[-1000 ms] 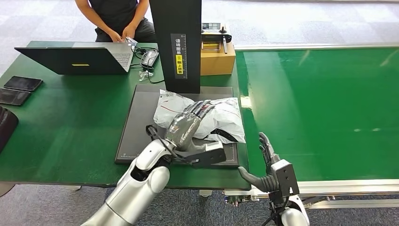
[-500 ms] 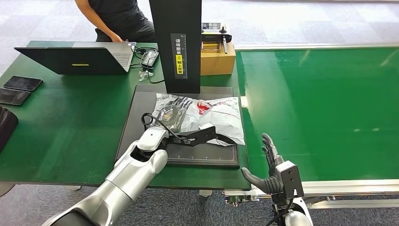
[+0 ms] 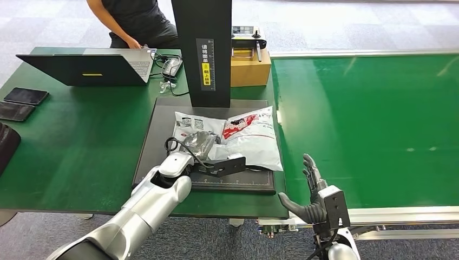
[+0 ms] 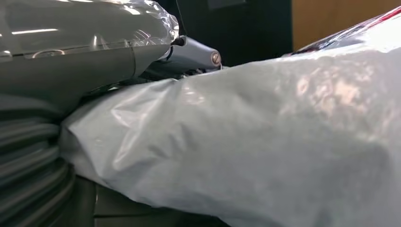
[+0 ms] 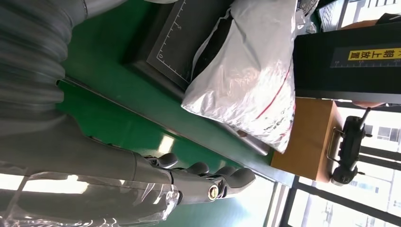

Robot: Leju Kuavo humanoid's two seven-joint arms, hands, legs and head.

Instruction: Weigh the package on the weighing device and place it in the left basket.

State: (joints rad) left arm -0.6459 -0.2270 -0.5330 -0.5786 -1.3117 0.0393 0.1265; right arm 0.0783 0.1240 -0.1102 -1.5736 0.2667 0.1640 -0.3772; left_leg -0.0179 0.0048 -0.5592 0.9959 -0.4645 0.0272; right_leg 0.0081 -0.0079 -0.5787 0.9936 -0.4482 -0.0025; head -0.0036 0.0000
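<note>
Package (image 3: 246, 138) lying on the scale platform (image 3: 157, 135), gripped at its near edge by the left robot hand (image 3: 199, 145).
Grip should be kept firm and the bag lifted level before being carried left; the right robot hand (image 3: 306, 192) is held spread, empty, beside the worktop (image 3: 70, 141).

Glossy crinkled plastic package (image 3: 251, 138), matt black scale (image 3: 157, 141)

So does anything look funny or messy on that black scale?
A little. The package lies crumpled and crooked on the black scale, its right edge poking past the plate's rim. The left hand rests on it. Nothing looks torn or spilled.
</note>
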